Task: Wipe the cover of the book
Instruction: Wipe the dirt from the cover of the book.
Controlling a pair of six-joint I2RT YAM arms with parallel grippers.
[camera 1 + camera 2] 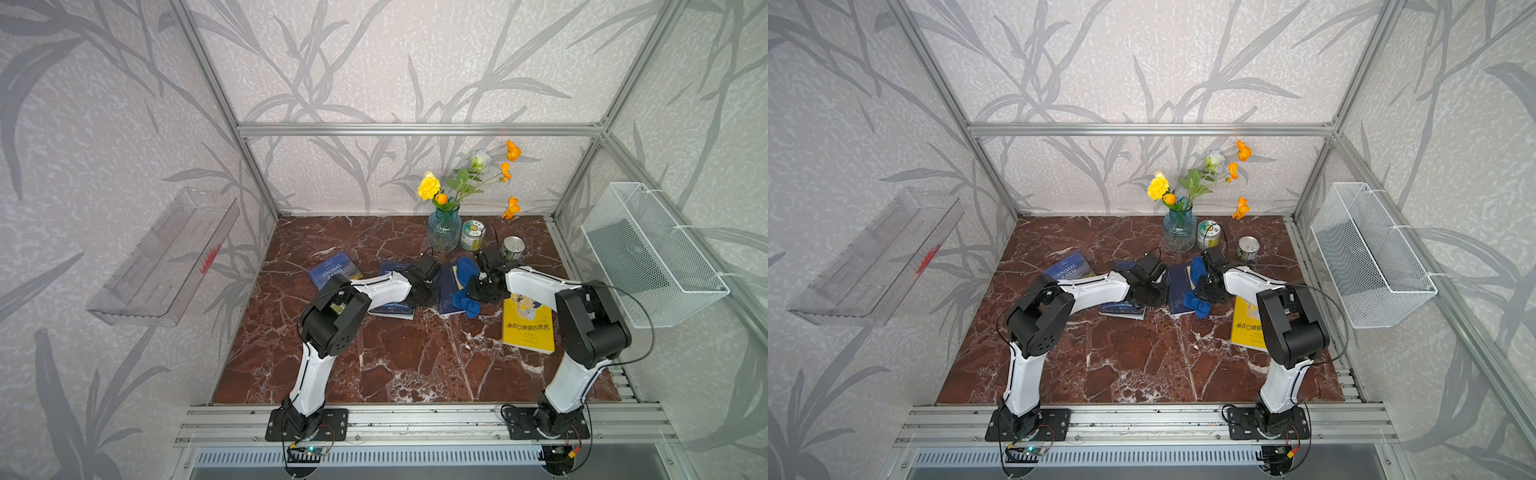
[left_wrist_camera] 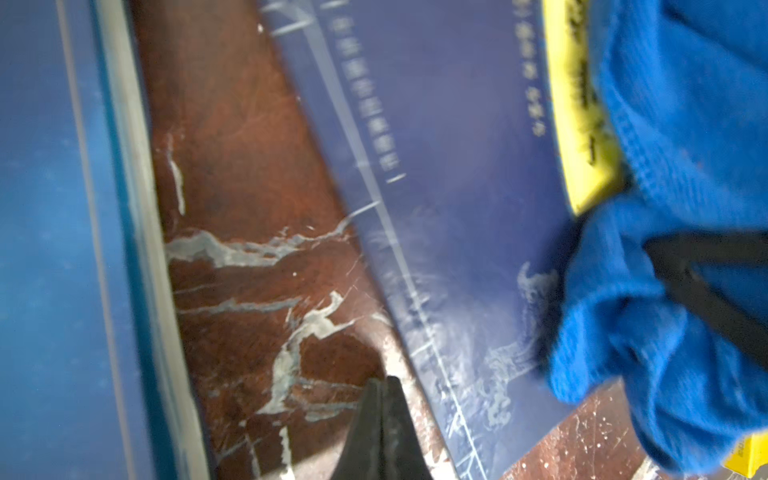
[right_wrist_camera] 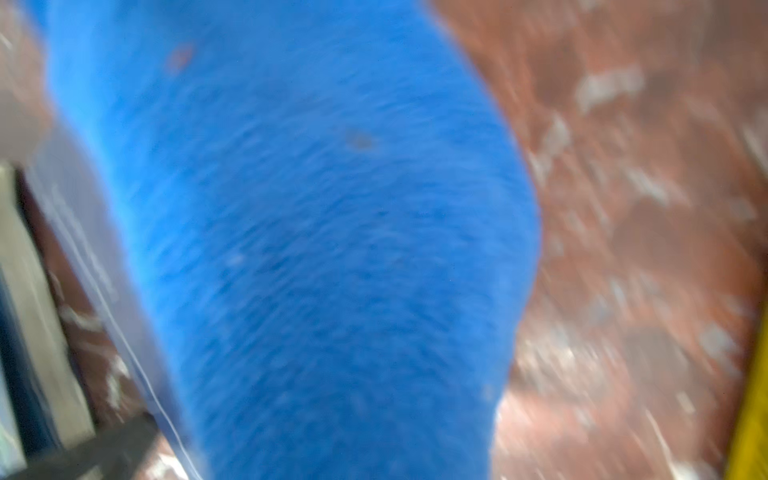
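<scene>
Top views: in both we see the navy book (image 1: 446, 291) (image 1: 1177, 291) lying flat on the marble table (image 1: 374, 365), just in front of the vase (image 1: 444, 230), on the side toward the arm bases.
Cloth: the blue cloth (image 1: 467, 307) sits bunched on the book's right half and spills past its near edge.
Right gripper: we see the right gripper (image 1: 476, 291) clamped on the cloth over the cover; its wrist view is filled with blurred blue fabric (image 3: 311, 249).
Left gripper: the left gripper (image 2: 384, 399) has its jaws pressed together with nothing between them. It hangs over bare table just beside the book's left edge, in front of the vase.
Neighbour: a yellow book (image 1: 528, 328) lies farther from the vase, to its front right.
</scene>
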